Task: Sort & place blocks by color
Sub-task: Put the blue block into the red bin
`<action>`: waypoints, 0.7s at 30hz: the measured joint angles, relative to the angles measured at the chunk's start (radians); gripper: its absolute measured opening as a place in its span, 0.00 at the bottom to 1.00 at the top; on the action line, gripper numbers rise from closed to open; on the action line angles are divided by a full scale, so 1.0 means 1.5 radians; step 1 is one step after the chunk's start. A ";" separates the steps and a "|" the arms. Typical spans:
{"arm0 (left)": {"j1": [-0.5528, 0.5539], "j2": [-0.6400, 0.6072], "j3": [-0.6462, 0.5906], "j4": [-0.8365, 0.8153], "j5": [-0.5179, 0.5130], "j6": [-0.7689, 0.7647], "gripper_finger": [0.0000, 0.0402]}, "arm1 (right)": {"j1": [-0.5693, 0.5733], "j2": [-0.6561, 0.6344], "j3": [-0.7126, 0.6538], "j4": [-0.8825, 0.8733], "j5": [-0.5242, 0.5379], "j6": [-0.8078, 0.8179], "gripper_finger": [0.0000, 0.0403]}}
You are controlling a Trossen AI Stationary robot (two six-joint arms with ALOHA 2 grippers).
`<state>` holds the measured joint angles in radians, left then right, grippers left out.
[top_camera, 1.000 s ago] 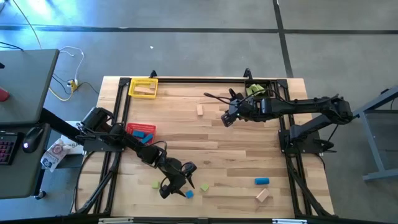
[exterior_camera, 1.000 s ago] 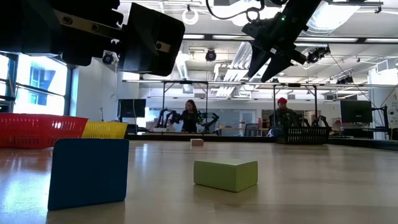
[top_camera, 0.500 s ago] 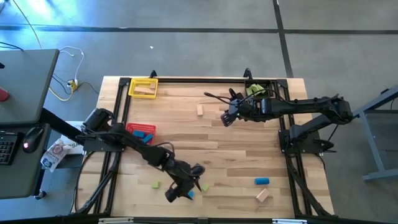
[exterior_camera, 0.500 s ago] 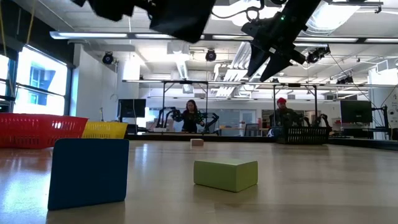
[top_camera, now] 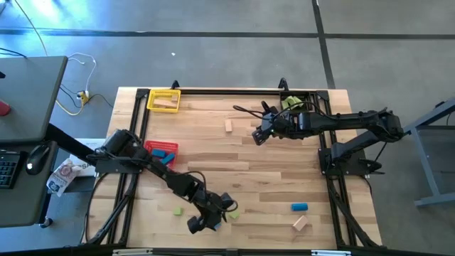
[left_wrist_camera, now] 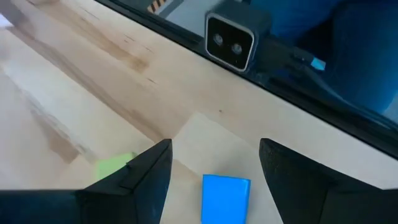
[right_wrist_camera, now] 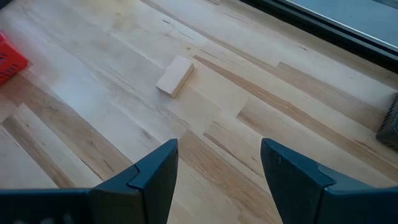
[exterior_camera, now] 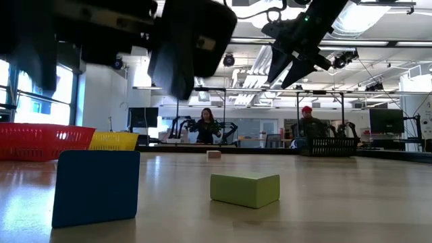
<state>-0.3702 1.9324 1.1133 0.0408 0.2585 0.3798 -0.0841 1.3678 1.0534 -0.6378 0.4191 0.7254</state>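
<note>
My left gripper [top_camera: 217, 213] [left_wrist_camera: 214, 180] is open and hovers near the table's near edge, above a blue cube [left_wrist_camera: 226, 198] [exterior_camera: 96, 185] [top_camera: 214, 223]. A finger stands on either side of the cube without touching it. The cube rests flat on the table. A light green block [exterior_camera: 245, 187] [left_wrist_camera: 115, 165] [top_camera: 233, 212] lies just beside it, and another green block [top_camera: 178, 210] lies farther left. My right gripper [top_camera: 258, 134] [exterior_camera: 287, 74] [right_wrist_camera: 217, 168] is open and held high over the far right part of the table. It is near a tan block [right_wrist_camera: 175, 75] [top_camera: 229, 126].
A red bin [top_camera: 162, 150] [exterior_camera: 40, 140] holds blue blocks and a yellow bin [top_camera: 164, 99] holds a tan block. A black bin [top_camera: 291, 103] with green blocks sits at the far right. A blue bar [top_camera: 299, 207] and tan block [top_camera: 301, 222] lie near right. The low camera [left_wrist_camera: 237, 40] stands at the near edge.
My left gripper has moved slightly toward the near edge and has turned, and it now stands over the blue cube. The blocks and my right arm have kept still.
</note>
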 joint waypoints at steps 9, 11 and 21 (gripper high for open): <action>0.001 0.048 0.000 0.012 0.002 -0.001 0.57 | 0.000 0.000 0.000 0.005 -0.003 0.000 0.53; 0.001 0.055 0.000 0.012 0.004 -0.002 0.57 | 0.000 0.000 0.000 0.005 -0.003 0.000 0.53; 0.001 0.059 0.000 0.012 0.005 0.007 0.57 | 0.000 0.000 0.000 0.005 -0.003 0.000 0.53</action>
<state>-0.3695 2.0209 1.1133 0.0594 0.2661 0.3907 -0.0841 1.3678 1.0534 -0.6296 0.4149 0.7250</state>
